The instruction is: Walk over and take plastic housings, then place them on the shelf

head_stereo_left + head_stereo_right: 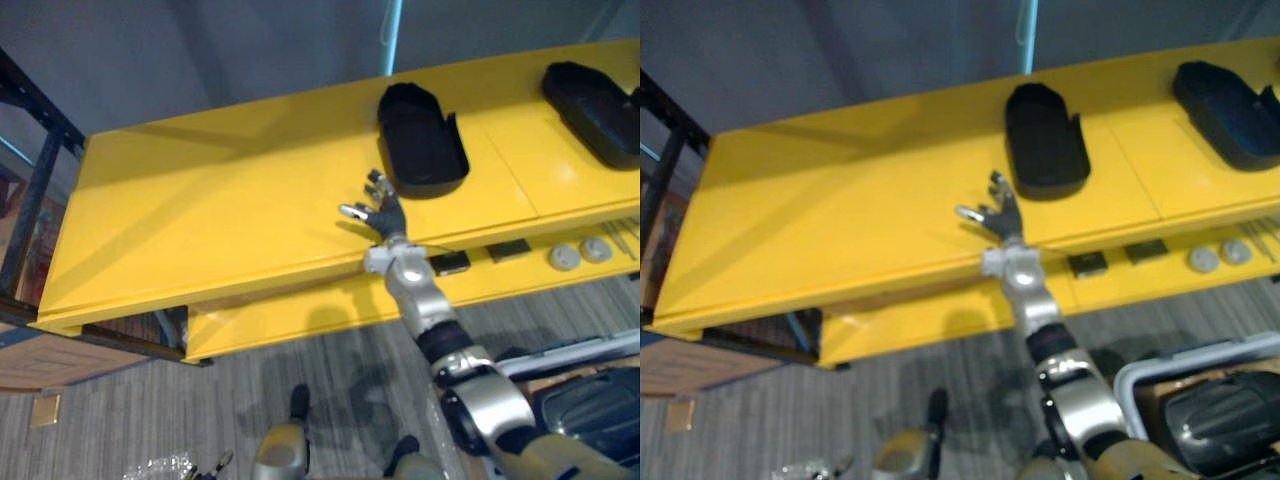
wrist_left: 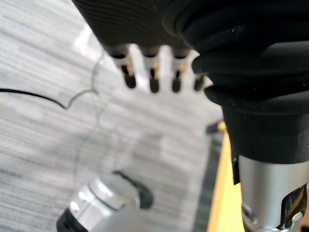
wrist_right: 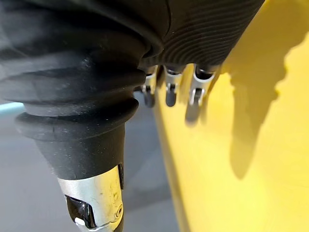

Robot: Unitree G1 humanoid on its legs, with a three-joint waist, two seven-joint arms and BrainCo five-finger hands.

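Above yellow table (image 1: 200, 210), right hand (image 1: 384, 213) fingers spread, empty, mid-reach; nearest plastic housing (image 1: 420, 140) just beyond it. Next, probably: extend, curl round its rim. Left hand (image 2: 152, 77) relaxed, idle.

The right hand (image 1: 998, 215) reaches over the front edge of the yellow shelf (image 1: 840, 220), its fingers (image 1: 970, 212) spread and holding nothing, just short of a black plastic housing (image 1: 1043, 140) lying on the top level. A second black housing (image 1: 1228, 115) lies well apart at the far right of that level. On the lower level (image 1: 940, 325) sit two dark square pieces (image 1: 1089, 264) and two grey round discs (image 1: 1205, 259).
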